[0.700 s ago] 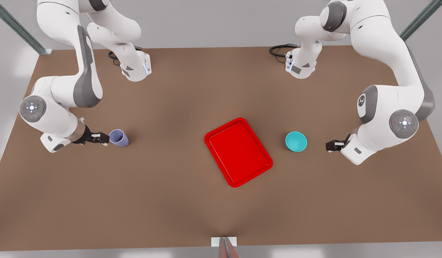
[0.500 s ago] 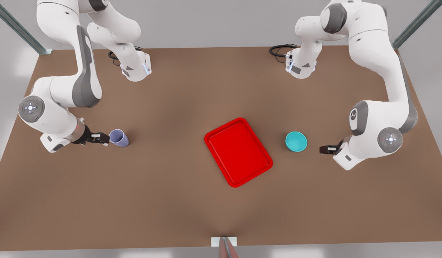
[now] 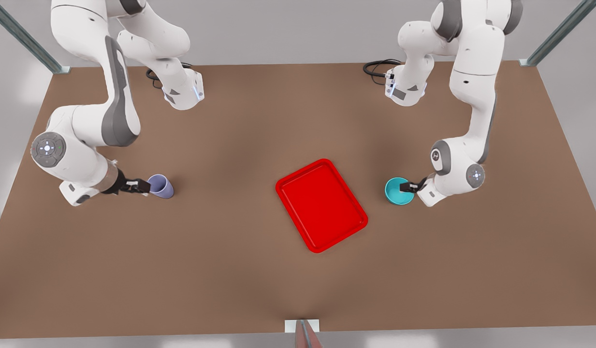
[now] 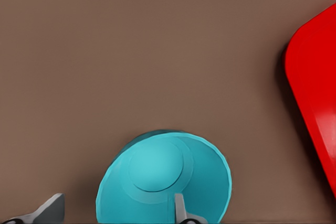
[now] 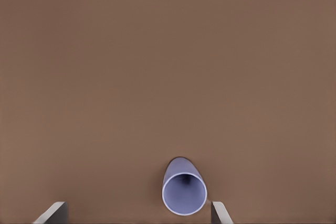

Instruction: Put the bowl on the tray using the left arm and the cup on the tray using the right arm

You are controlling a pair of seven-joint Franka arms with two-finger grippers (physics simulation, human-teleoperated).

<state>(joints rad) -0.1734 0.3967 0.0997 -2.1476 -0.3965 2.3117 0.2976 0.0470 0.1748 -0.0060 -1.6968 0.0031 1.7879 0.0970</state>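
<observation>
Tray [image 3: 322, 205]: centre of frame, on the table [image 3: 239, 270].
Bowl [image 3: 399, 191]: right of tray; my left gripper [image 3: 408, 186] at its rim.
Cup [image 3: 161, 186]: left; my right gripper [image 3: 142, 186] beside it.

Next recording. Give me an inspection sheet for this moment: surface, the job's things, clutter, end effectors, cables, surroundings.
Surface: brown table, flat and bare around the objects.
Tray: red tray lies mid-table, turned at an angle, nothing on it.
Bowl: teal bowl upright on the table at the front view's right of the tray, apart from it.
Cup: lavender cup on the table at the front view's left.
Clutter: nothing seen.
Left end effector: open, one finger inside the bowl's rim, the other outside it.
Right end effector: open, fingers either side of the cup, not closed on it.
Cables: black cable coiled by each arm base.
Surroundings: grey walls, metal frame struts at the corners.
</observation>
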